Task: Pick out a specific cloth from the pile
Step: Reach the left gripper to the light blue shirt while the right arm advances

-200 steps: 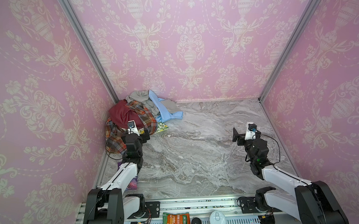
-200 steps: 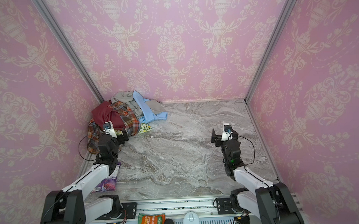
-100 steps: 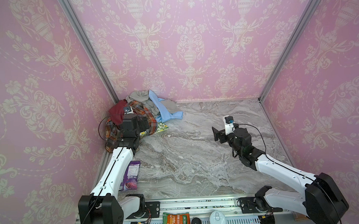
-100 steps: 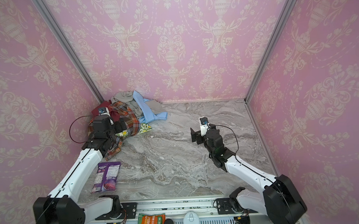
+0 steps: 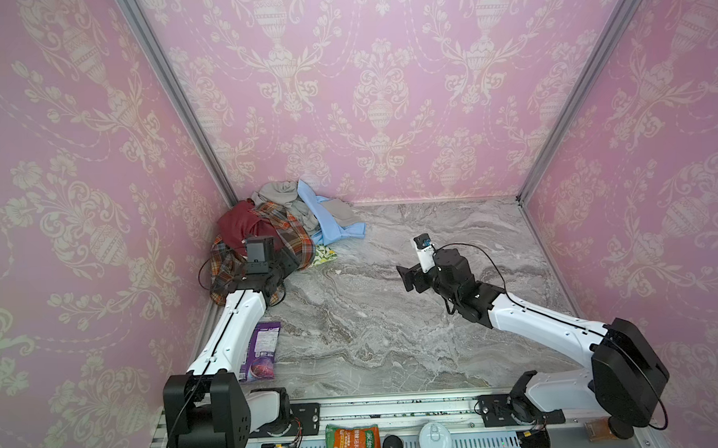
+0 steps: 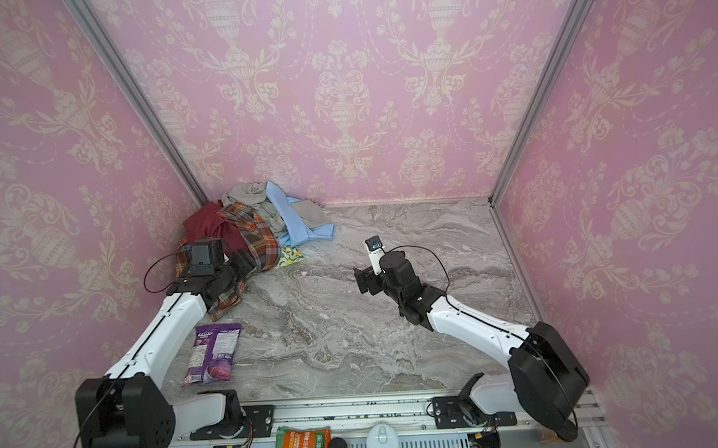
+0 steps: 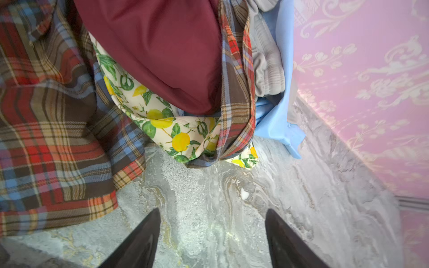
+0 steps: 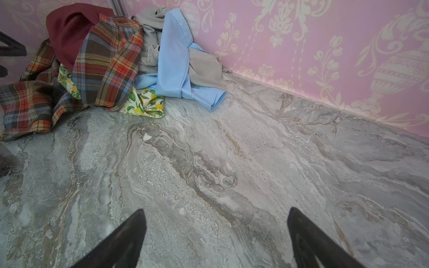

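Note:
The cloth (image 5: 331, 224) (image 6: 301, 225), plain light blue, lies draped on the right side of the pile (image 5: 266, 237) (image 6: 245, 238) in the back left corner, partly over and under grey fabric. Dark red, plaid and lemon-print fabrics make up the rest of the heap. My left gripper (image 5: 290, 259) (image 7: 212, 210) is open just in front of the plaid and lemon-print fabric, with only bare marble between its fingers. The cloth (image 7: 276, 120) is off to one side of it. My right gripper (image 5: 407, 275) (image 8: 216, 209) hovers open above mid-table, facing the cloth (image 8: 171, 58).
A purple snack bag (image 5: 263, 354) (image 6: 213, 352) lies on the marble by my left arm. An orange packet (image 5: 352, 441) and a white lid (image 5: 433, 436) sit on the front rail. Pink walls close in the back and both sides.
My left gripper has stayed near the pile's front edge. My right gripper has moved left toward the middle of the table.

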